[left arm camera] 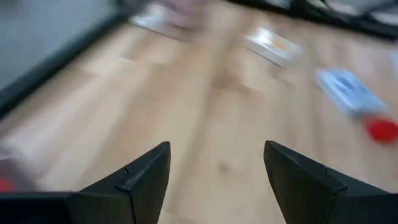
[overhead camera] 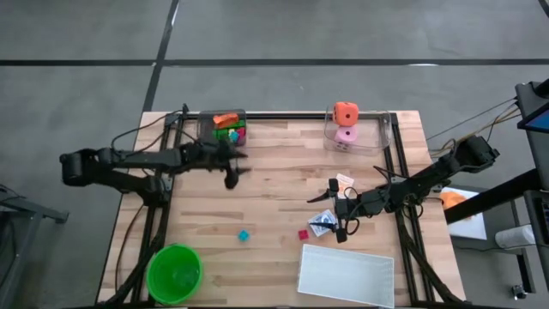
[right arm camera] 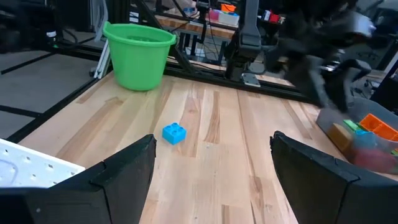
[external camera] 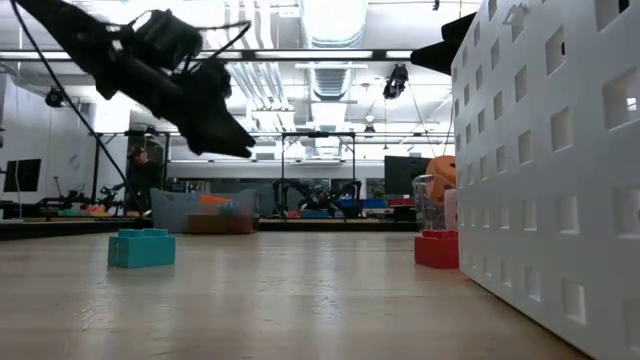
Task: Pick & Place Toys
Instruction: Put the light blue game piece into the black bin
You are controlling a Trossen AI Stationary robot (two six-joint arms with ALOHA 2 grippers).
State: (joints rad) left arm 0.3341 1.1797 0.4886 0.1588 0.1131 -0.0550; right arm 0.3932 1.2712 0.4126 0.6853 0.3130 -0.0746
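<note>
Both our left gripper (overhead camera: 232, 178) and right gripper (overhead camera: 340, 225) are partly open and empty, ready to grab the blue brick (overhead camera: 244, 235).

The left tool (left arm camera: 214, 180), its two dark fingers (left arm camera: 140, 177) spread partway with nothing between them, hangs over the pale wooden bench (left arm camera: 205, 118). Beyond the fingers lie a small card with an orange print (left arm camera: 272, 45) and, near it, a blue-printed card (left arm camera: 348, 90), with a small red piece (left arm camera: 382, 129) just beside the blue one. A dark rail (left arm camera: 56, 59) borders the bench on one side, and a pinkish shape (left arm camera: 186, 7) at the far edge is too blurred to identify.
</note>
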